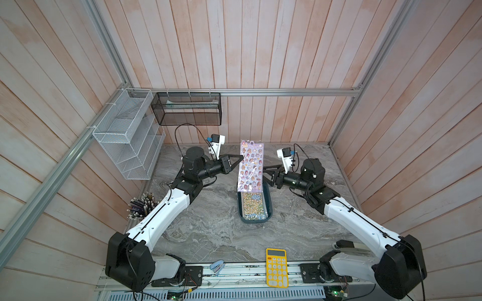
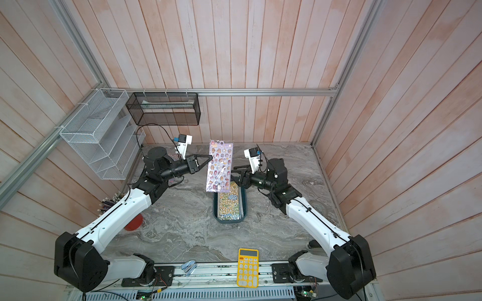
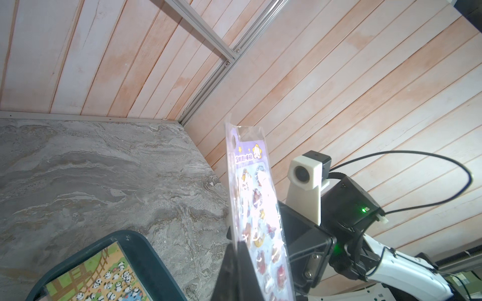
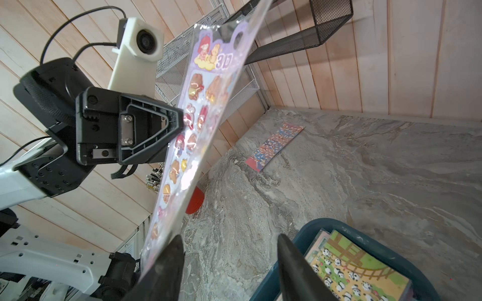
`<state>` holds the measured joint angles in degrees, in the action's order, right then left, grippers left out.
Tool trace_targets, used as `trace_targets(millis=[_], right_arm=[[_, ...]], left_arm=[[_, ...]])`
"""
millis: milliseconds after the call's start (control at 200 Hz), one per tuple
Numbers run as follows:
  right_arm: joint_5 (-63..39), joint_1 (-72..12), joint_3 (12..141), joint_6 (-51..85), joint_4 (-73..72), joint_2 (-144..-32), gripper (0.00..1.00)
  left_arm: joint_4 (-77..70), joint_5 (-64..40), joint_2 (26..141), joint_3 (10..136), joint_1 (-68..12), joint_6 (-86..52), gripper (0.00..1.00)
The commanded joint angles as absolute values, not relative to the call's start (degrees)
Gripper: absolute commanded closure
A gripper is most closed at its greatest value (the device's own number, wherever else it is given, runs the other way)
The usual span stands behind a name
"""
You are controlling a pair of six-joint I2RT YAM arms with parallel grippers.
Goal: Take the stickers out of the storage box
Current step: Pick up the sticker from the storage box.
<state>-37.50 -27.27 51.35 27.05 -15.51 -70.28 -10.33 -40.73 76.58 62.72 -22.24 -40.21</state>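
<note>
The left end effector (image 1: 242, 156) is pinched tight on the left long edge of a lilac sticker sheet (image 1: 251, 166), gripping it in the upper half. The sheet stands nearly upright in the air, header end up and lower end hanging over the far end of the storage box (image 1: 270, 208).

The right end effector (image 4: 229, 239) has its jaws parted with nothing between them. It sits at the sheet's opposite edge, lower down, and in the right wrist view the sheet's lower part lies against the outside of one finger (image 4: 169, 260).

The storage box rests flat near the middle of the worktop (image 1: 208, 221). A panda sticker sheet (image 4: 352, 271) lies on top inside it, with the edges of more sheets showing beneath.

A red-and-blue sticker sheet (image 4: 275, 146) lies flat on the worktop near the far wall, well apart from the box. A yellow calculator (image 1: 277, 267) sits at the near edge, and a cup of pens (image 1: 143, 206) stands behind the left arm.
</note>
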Motion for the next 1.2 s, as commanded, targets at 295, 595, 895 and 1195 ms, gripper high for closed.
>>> trace_targets(millis=[295, 595, 895, 1195], right_arm=[[-48.68, -24.93, 52.95, 33.52, -23.66, -73.47, 0.42], [-54.26, -24.98, 53.34, 38.60, -31.19, -78.07, 0.63], [-53.77, -25.18, 53.09, 39.02, -31.84, -77.50, 1.00], [-48.92, -25.15, 57.32, 32.66, -21.68, -77.49, 1.00]], left_arm=[[-13.33, -43.84, 74.99, 61.85, -21.14, -41.37, 1.00], [-15.80, -45.02, 77.14, 61.04, -21.09, -43.24, 1.00], [-15.24, -43.64, 77.74, 59.61, -21.12, -43.07, 0.74], [-8.42, -42.34, 72.68, 53.92, -21.15, -39.46, 0.50]])
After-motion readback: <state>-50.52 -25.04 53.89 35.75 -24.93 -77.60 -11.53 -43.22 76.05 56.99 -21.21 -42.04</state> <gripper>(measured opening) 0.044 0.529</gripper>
